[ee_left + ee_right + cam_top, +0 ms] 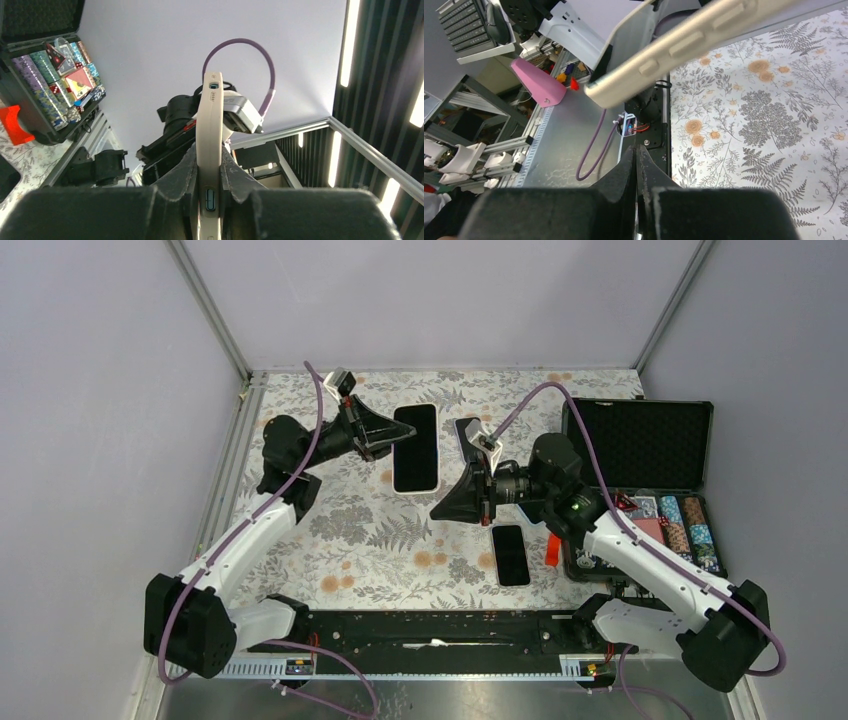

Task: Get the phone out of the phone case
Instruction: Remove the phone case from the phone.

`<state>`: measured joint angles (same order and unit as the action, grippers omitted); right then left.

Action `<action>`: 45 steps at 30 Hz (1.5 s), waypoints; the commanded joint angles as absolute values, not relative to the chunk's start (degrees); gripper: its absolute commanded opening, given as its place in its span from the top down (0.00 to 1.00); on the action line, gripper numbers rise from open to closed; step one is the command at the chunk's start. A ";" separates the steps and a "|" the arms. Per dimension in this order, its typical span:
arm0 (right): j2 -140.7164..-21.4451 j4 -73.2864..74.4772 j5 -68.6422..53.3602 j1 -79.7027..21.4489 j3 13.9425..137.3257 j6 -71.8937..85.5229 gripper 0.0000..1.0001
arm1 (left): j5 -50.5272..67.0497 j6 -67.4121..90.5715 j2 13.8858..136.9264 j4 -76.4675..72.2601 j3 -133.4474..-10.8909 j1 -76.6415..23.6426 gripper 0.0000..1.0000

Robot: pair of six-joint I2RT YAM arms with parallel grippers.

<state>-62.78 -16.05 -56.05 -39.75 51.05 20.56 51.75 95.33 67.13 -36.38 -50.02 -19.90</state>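
Left claw (400, 435) tight on edge of the cased phone (417, 452), arm outstretched; right claw (438, 512) closed and empty.

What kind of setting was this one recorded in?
Probably a lab robot cell, not a home: plain panel walls in an aluminium frame, a mounting rail at the table's near edge, and workshop racks beyond the floral cloth.

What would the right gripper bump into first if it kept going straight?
Probably the left arm; the cased phone sits off to the side. Depth is unclear.
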 commanded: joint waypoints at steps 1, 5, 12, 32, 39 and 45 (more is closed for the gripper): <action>-62.06 -23.09 -53.79 -39.81 49.51 21.67 1.00 | 46.67 98.35 65.57 -43.55 -50.46 -19.77 1.00; -61.07 -26.42 -47.78 -39.79 47.65 27.28 0.84 | 43.80 94.72 64.90 -39.27 -50.46 -19.78 1.00; -57.29 -32.15 -44.90 -39.68 47.07 37.93 0.00 | 45.96 92.80 65.84 -40.24 -52.29 -19.78 1.00; -65.43 -36.67 -54.92 -36.29 53.11 44.07 0.79 | 52.86 91.87 65.21 -39.22 -55.36 -18.54 1.00; -66.17 -29.79 -58.34 -35.82 54.31 32.90 1.00 | 53.99 93.66 65.48 -39.86 -55.07 -18.54 1.00; -67.06 -23.67 -62.39 -35.77 55.68 24.08 1.00 | 54.86 96.17 65.61 -41.44 -54.50 -18.54 1.00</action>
<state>-66.15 -28.27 -57.80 -36.36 53.36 35.44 53.80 89.43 66.81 -36.16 -51.64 -18.63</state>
